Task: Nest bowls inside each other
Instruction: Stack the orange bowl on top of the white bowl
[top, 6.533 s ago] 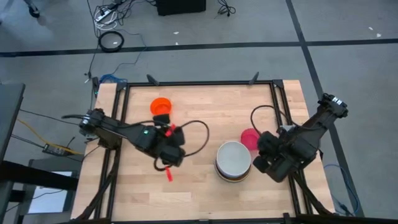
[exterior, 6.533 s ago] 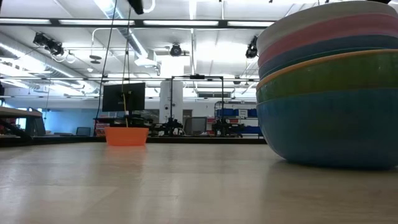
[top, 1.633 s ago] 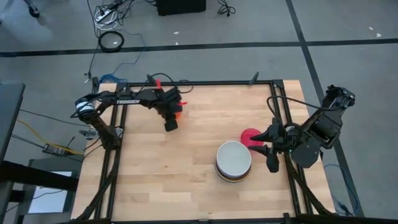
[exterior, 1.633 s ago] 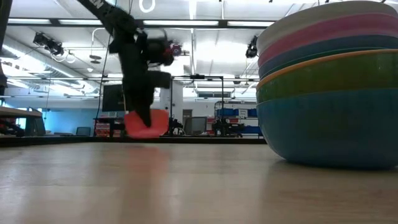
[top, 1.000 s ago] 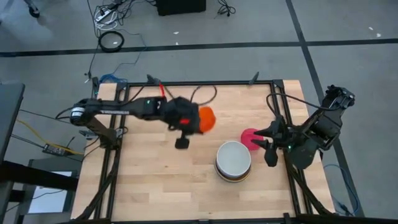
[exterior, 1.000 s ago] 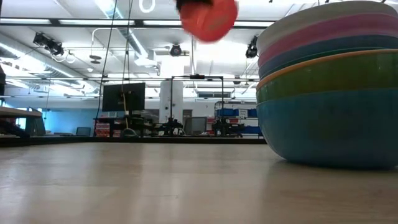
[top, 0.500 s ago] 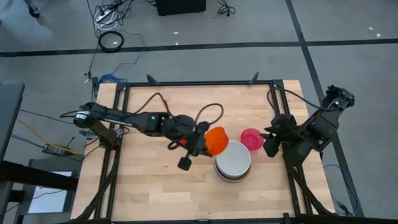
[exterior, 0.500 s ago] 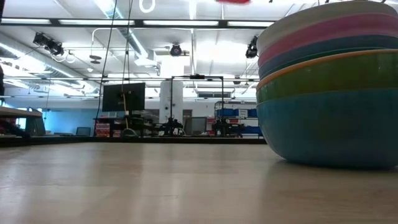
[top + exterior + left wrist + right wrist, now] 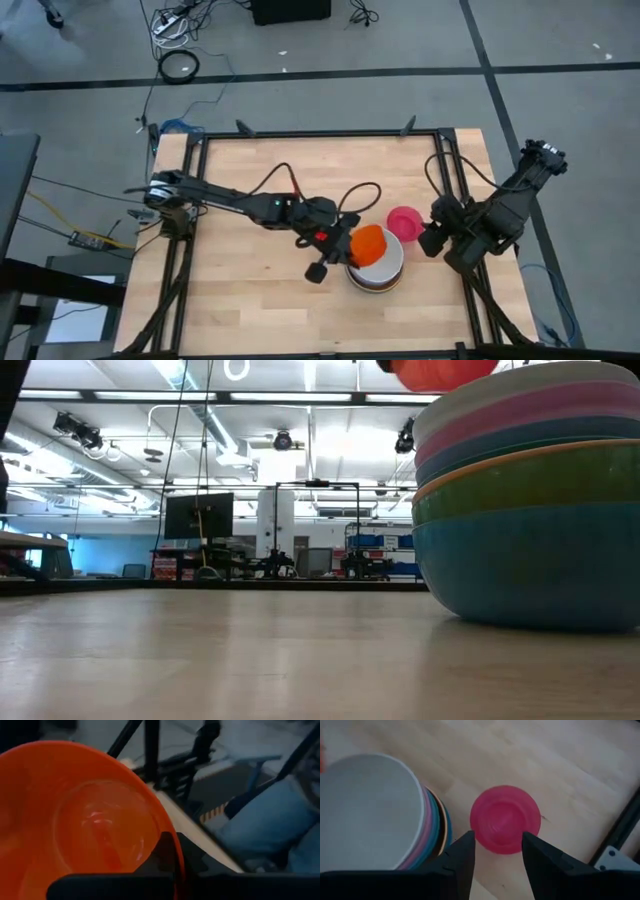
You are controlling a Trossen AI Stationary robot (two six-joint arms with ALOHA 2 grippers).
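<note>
The left gripper (image 9: 352,250) hangs over the nested stack of bowls (image 9: 385,270) near the middle of the wooden bench (image 9: 240,290), its jaws clenched on the rim of a small orange-red bowl (image 9: 367,243). The stack's top bowl is white. Just beside the stack sits a small magenta bowl (image 9: 505,819) on the bench, with the right gripper (image 9: 496,851) above it, jaws released and spread to either side. These thin plastic bowls are likely light, stiff and slippery; a pinch across the rim seems best.
</note>
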